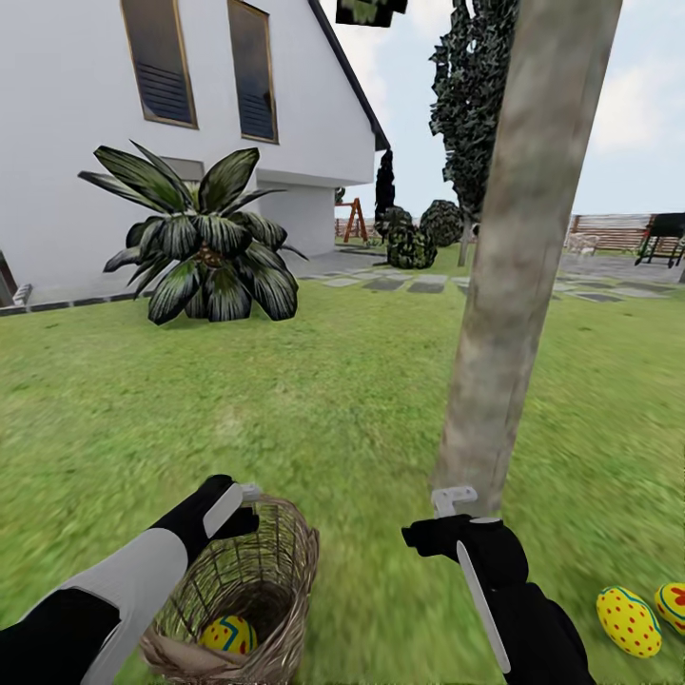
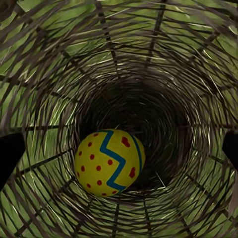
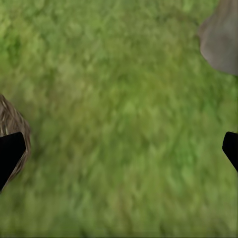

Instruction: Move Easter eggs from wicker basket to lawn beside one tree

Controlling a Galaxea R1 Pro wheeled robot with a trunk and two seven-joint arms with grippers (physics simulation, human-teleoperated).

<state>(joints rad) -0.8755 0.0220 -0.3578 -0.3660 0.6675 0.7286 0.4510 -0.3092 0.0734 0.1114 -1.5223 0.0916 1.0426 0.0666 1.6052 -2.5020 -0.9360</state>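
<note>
Left claw (image 1: 249,506) is holding the wicker basket (image 1: 276,561) by its handle at lower left, with one egg (image 2: 109,162) inside.

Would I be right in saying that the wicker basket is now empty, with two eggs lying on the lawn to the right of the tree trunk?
Not quite: the wicker basket is not empty. One egg lies inside it, as the left wrist view shows plainly. The rest holds: two eggs lie on the lawn to the right of the tree trunk.
</note>
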